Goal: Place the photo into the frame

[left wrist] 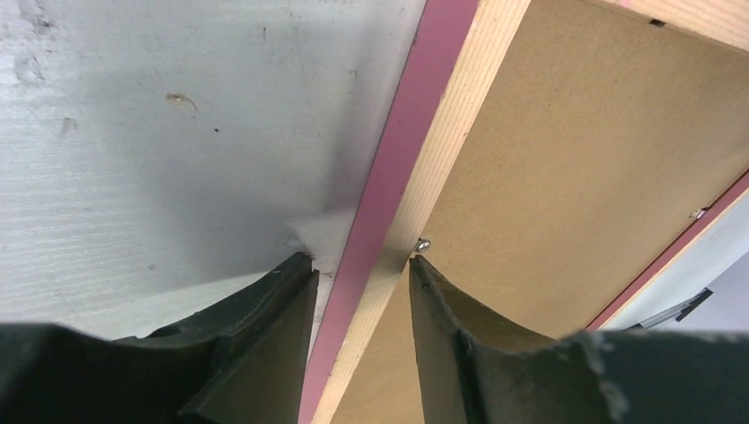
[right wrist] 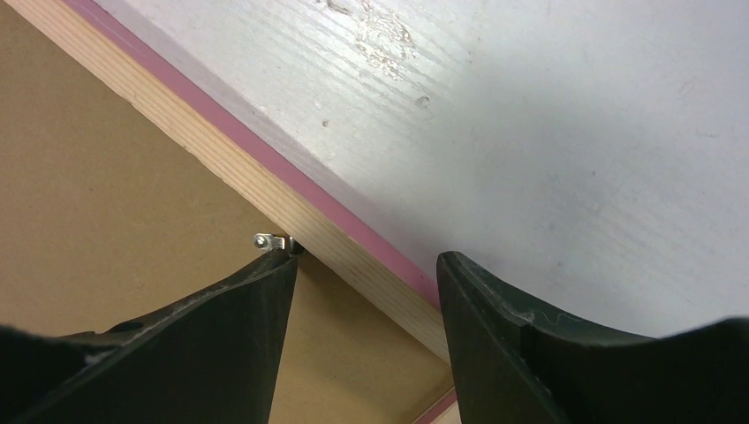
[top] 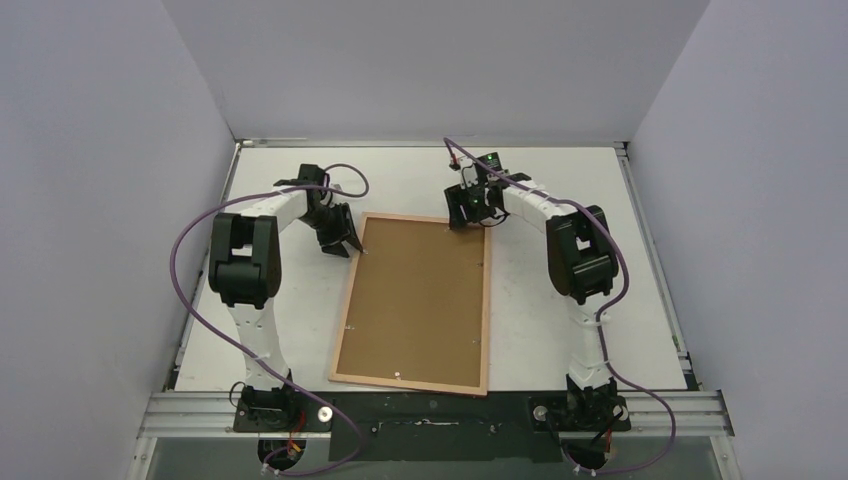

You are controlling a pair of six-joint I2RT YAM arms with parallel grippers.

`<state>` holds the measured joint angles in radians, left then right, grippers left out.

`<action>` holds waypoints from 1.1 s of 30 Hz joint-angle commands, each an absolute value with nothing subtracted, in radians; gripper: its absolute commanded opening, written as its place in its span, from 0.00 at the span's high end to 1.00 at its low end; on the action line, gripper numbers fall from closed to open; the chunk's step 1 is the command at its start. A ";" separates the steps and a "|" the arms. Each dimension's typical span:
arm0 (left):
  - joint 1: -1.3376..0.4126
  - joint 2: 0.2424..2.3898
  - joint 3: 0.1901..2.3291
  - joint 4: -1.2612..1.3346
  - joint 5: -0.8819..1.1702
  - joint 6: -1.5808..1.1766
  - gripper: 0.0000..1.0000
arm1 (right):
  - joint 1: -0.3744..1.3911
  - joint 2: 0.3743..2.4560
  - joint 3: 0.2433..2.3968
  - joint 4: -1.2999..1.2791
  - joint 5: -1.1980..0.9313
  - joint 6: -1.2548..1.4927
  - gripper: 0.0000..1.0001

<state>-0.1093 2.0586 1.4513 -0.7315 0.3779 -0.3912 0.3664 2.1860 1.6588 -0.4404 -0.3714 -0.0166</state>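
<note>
Frame (top: pixel 410 385), thin and rectangular, lies flat and back-up on the white-painted wooden table (top: pixel 280 330) between the two arms, its near short rail just beyond their bases. Pale wood shows on the upturned back, and a pink strip runs along the outer edge. A plain brown fibreboard backing board (top: pixel 415 300) fills the opening. Small silver metal tabs (top: pixel 398 376) sit along the inner edge.

Left gripper (left wrist: pixel 358 265) is at the far-left corner, jaws apart by a little more than the rail's width. It straddles the left long rail. One finger is over the table outside the frame. The other is over the board, its tip just beside a tab. It grips nothing; contact with the rail cannot be confirmed.

Right gripper (right wrist: pixel 366 261) is at the far-right corner, jaws well apart, likewise astride the rail there. One fingertip meets a tab at the board's edge and the other hangs over the table. Nothing is held.
</note>
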 commanded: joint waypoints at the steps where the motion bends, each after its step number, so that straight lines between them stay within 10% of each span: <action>1: -0.098 2.079 1.507 -0.728 0.366 -0.376 0.57 | 0.357 2.122 1.649 -0.404 -0.365 -0.017 0.39; 18: -0.104 2.177 1.661 -0.693 0.442 -0.374 0.48 | 0.359 2.115 1.596 -0.468 -0.413 -0.149 0.34; 33: -0.126 2.236 1.681 -0.713 0.469 -0.361 0.59 | 0.399 2.175 1.570 -0.360 -0.257 -0.076 0.38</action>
